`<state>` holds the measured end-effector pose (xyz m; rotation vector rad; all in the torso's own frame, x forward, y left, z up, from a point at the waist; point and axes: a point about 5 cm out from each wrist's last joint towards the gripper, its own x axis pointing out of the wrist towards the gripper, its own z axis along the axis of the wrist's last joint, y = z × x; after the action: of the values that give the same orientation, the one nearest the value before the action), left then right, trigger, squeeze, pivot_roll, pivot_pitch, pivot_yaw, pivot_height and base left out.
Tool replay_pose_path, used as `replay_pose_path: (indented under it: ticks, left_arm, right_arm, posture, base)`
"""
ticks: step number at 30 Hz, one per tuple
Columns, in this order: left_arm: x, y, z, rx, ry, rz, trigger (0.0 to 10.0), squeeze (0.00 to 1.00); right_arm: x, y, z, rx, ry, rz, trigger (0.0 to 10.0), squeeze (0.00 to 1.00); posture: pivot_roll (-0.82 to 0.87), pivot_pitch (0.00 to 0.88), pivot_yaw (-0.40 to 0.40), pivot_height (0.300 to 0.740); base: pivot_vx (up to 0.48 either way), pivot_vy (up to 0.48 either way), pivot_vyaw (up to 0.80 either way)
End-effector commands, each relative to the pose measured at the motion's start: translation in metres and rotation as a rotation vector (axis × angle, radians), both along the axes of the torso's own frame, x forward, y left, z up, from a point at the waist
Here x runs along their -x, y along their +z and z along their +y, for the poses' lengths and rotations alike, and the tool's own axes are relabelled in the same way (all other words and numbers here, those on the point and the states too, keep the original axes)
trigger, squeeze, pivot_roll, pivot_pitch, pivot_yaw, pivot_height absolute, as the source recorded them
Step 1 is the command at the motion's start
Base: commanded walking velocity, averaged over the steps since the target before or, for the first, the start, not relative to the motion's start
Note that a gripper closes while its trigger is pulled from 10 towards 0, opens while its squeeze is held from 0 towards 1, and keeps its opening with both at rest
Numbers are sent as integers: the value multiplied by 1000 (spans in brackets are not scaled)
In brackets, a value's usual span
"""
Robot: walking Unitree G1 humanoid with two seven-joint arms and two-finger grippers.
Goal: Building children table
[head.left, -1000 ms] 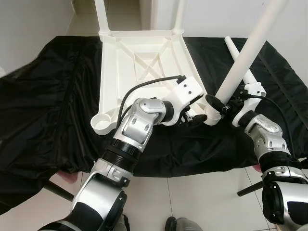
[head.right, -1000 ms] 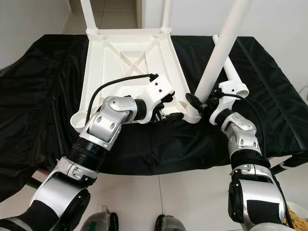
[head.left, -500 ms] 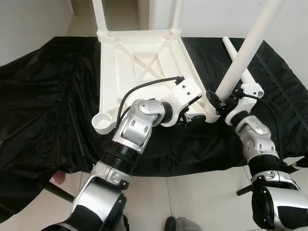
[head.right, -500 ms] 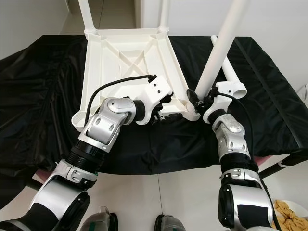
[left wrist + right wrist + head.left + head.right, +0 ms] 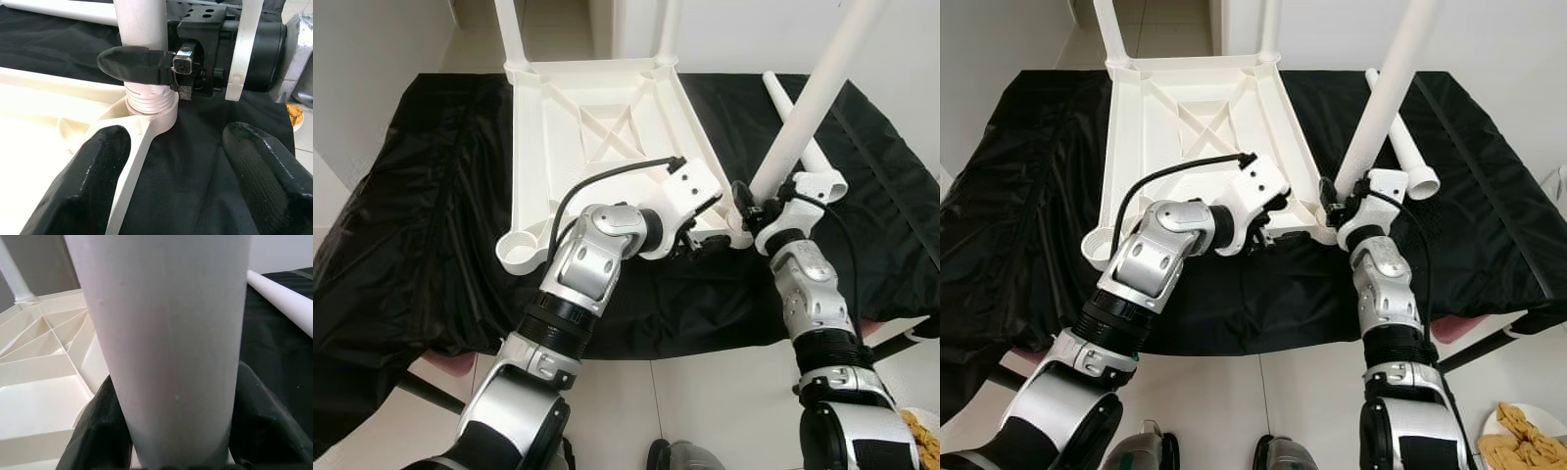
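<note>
- Black cloth (image 5: pixel 411 225) covers the bench, wrinkled, with pale tiled floor (image 5: pixel 705 401) at its near edge and white walls behind.
- No brand, label or writing can be read anywhere.
- On the cloth lies the white plastic tabletop (image 5: pixel 597 137), upside down, its underside showing raised ribs that cross in an X at the middle.
- Each corner of it carries a round socket; the near left socket (image 5: pixel 521 251) is open.
- Two white legs (image 5: pixel 509 29) stand upright in the two far corners.
- A third leg (image 5: pixel 813 93), a smooth white tube, rises tilted up and to the right from the near right corner socket (image 5: pixel 149 110); its ribbed end sits in the socket collar.
- A loose leg (image 5: pixel 1396 122) lies flat on the cloth to the right of the tabletop, behind the tilted one.
- Right hand (image 5: pixel 146 63) grips the tilted leg just above the socket, its black fingers (image 5: pixel 134 66) pressed on either side of the tube.
- Left hand (image 5: pixel 178 161) sits at the tabletop's near right edge, beside that same socket, its fingers spread wide and holding nothing.
- One left finger (image 5: pixel 93 181) lies over the white rim, the other over the cloth.
</note>
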<state>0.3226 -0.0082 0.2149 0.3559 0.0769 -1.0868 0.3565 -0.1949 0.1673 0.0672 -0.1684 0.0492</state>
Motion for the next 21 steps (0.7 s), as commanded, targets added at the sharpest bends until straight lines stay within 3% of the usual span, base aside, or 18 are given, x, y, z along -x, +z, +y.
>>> replay_pose_path:
  ticks: [1, 11, 15, 21]
  left_arm:
    - [-7, 0, 5, 19, 181, -46, 10000, 0]
    - [-7, 0, 5, 18, 185, -47, 10000, 0]
    - [-6, -1, 5, 20, 184, -46, 10000, 0]
    - [-7, -1, 5, 21, 186, -45, 10000, 0]
  right_arm:
    - [1, -7, -1, -63, -64, 37, 10000, 0]
    - [2, -7, 2, -117, -206, 55, 10000, 0]
    - [5, -7, 8, -166, -336, 56, 10000, 0]
    - [6, -8, 18, -165, -318, 69, 10000, 0]
  posture:
    - [47, 69, -19, 740]
    - [51, 61, -21, 740]
    - [51, 54, -24, 740]
    - [52, 48, -28, 740]
  base:
    - [0, 0, 0]
    - [0, 0, 0]
    - [0, 0, 0]
    - [0, 0, 0]
